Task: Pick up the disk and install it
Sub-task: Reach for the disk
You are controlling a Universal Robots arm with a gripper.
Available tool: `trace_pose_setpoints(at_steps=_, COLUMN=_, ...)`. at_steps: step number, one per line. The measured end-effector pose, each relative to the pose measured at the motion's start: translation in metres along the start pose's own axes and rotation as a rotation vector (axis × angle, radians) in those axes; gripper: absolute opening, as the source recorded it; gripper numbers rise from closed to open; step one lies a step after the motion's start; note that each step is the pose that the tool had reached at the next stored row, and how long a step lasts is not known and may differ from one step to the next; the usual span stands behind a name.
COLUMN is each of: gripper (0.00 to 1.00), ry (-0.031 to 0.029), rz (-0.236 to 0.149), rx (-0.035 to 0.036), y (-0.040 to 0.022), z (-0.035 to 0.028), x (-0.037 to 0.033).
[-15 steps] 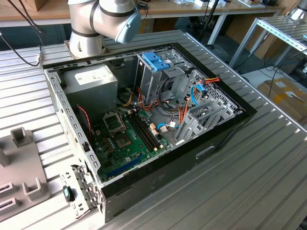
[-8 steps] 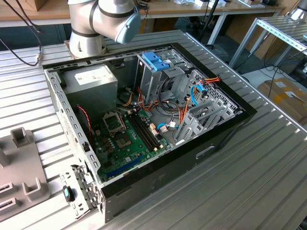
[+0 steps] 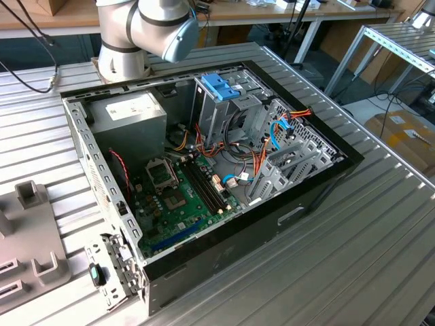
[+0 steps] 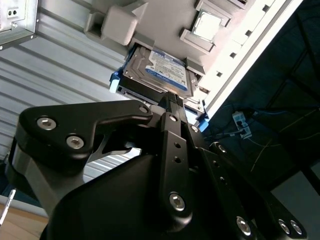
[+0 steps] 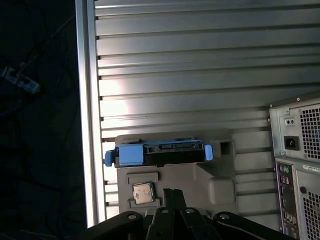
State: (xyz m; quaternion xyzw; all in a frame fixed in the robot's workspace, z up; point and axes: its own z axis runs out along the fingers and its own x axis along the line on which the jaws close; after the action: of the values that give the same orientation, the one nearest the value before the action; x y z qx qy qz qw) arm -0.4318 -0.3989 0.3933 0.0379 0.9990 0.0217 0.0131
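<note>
Above the ribbed table (image 5: 175,50), the gripper (image 5: 172,192) hovered just short of the disk (image 5: 160,152), which lay in its grey holder (image 5: 220,175) beside the computer case (image 5: 300,165), not yet touched. The fingers (image 5: 167,197) looked pressed together, holding nothing. Pick-up stage, by my reckoning, approach only. The grab would call for parting them enough to straddle the disk squarely.

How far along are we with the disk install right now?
Done: nothing yet; the disk lies in its grey holder on the slatted table. In hand: the gripper hovers close to it without holding it. Left: the pickup, and the install in the open computer case.
</note>
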Motion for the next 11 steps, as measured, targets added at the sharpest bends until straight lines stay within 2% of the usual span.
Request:
trace_pose_setpoints(at_steps=8, gripper=0.11, ry=-0.0001, rz=0.000, rx=0.0000, y=-0.0013, z=-0.0004, x=0.0170)
trace_pose_setpoints(at_steps=11, gripper=0.11, ry=0.0000, rz=0.000, rx=0.0001, y=-0.0015, z=-0.0006, x=0.0194)
